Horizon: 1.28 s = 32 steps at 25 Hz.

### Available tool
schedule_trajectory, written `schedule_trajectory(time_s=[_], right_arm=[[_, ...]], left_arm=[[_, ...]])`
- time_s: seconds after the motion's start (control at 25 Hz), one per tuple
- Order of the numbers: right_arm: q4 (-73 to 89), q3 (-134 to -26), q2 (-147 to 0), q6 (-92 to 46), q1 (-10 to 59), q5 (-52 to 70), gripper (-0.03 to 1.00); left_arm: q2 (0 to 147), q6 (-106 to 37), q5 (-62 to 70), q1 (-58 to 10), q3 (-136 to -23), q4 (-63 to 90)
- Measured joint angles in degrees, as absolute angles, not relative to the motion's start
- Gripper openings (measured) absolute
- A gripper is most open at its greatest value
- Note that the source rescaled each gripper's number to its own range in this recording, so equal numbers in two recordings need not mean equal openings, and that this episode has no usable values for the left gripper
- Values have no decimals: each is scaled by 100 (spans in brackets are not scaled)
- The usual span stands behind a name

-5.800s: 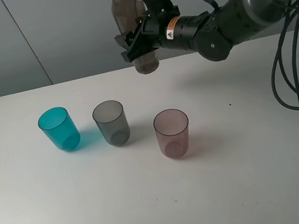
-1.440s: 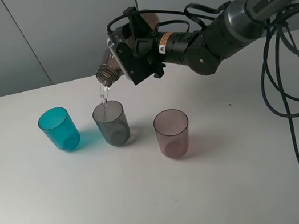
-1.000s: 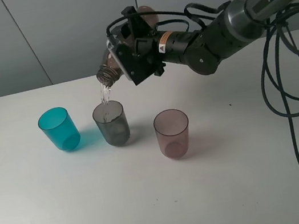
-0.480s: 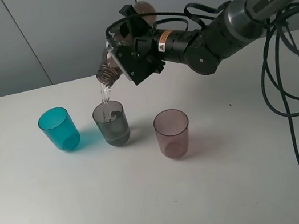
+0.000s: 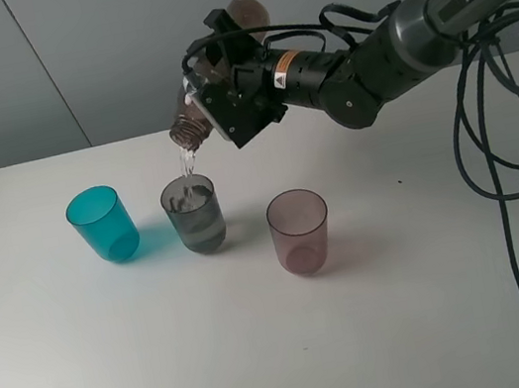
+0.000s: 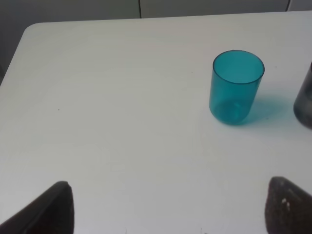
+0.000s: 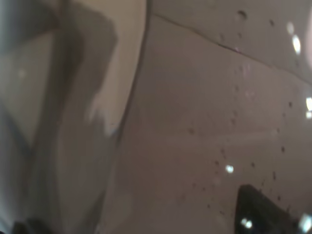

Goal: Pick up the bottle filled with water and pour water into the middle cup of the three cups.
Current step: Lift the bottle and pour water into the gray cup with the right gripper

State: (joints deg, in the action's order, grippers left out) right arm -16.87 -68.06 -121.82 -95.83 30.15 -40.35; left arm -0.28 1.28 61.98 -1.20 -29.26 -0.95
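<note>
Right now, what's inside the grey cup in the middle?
The middle cup is partly filled with water, and a thin stream falls in from the tilted bottle above it. The surface is churned, so the exact level is hard to read.

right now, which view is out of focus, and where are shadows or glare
Right wrist view: mostly blur, the tall smoky brown-grey plastic bottle too close to focus, with bright specks of glare. Left wrist view: sharp; the teal-blue plastic tumbler casts a teal-tinted shadow on the white table. Exterior high view: even light, soft shadows, no strong glare.
</note>
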Motion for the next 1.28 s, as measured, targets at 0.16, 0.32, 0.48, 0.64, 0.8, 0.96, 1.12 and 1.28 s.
schedule_trajectory(time_s=[0.16, 0.32, 0.48, 0.64, 0.8, 0.96, 1.12, 1.28], right_arm=[[-1719, -6806, -12182, -9665, 3015, -4045, 4], [-1760, -6806, -12182, -9689, 3015, -4059, 4], [-1936, -6806, -12182, -9702, 3015, -4101, 4], [-2098, -6806, -12182, -9712, 3015, -4174, 4], [-2328, -6806, -12182, -9725, 3015, -4199, 4], [-2362, -6806, -12182, -9810, 3015, -4211, 4], [-2478, -6806, -12182, -9852, 3039, -4221, 4], [-2588, -6806, -12182, -9867, 3061, -4247, 4]], left_arm=[[-28, 128, 6198, -120, -2926, -95], [-28, 128, 6198, -120, -2926, -95], [-28, 128, 6198, -120, -2926, -95], [-28, 128, 6198, -120, -2926, -95], [-28, 128, 6198, -120, -2926, -95], [-28, 128, 6198, -120, -2926, -95], [-28, 128, 6198, -120, -2926, -95], [-28, 128, 6198, -120, -2926, -95]])
